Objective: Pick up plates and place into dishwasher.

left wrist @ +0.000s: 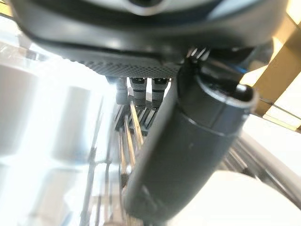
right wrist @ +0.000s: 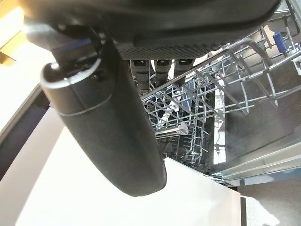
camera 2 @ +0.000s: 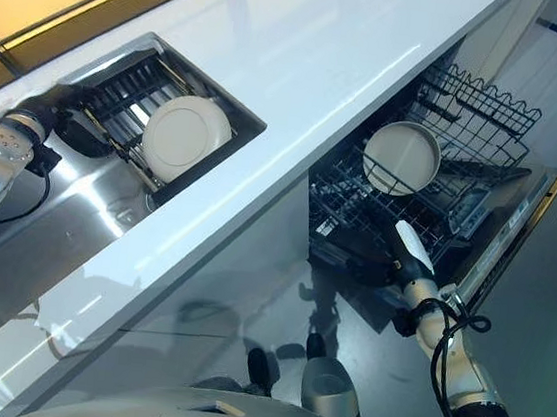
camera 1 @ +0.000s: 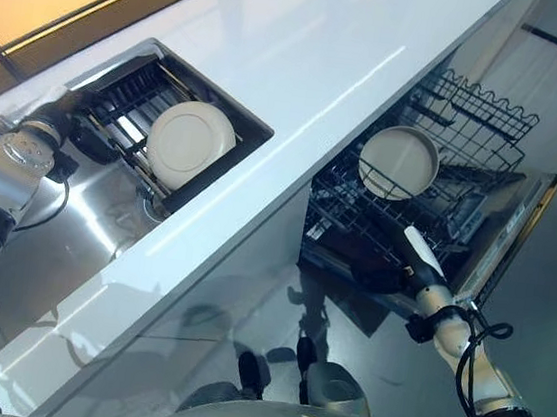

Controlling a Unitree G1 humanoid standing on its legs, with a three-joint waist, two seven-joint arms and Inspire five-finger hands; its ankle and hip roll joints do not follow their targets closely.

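The left arm was seen reaching in from the left, its left hand [camera 1: 92,137] lowered into the sink [camera 1: 76,221] at the near end of the drying rack [camera 1: 135,102]. In the left wrist view the fingers [left wrist: 139,89] were held out straight above the rack's bars, the thumb extended, with nothing gripped. A white plate [camera 1: 190,141] was laid flat on that rack, just beside the hand but apart from it.

The right arm was stretched in from the lower right towards the open dishwasher. Its right hand [camera 2: 377,270], bearing a white cover on its back, was placed at the front edge of the lower basket [camera 1: 358,213]. In the right wrist view the fingers [right wrist: 162,68] were shown straight over the wire tines, with nothing between them and the thumb; a pale surface was seen under the thumb, and what it was could not be told.

A second plate [camera 1: 398,163] was laid flat in the lower basket, well apart from the right hand. Behind it the upper basket [camera 1: 480,116] was pulled out, and the dishwasher door [camera 1: 512,230] was folded down at the right. The white countertop [camera 1: 315,62] was run between sink and dishwasher.
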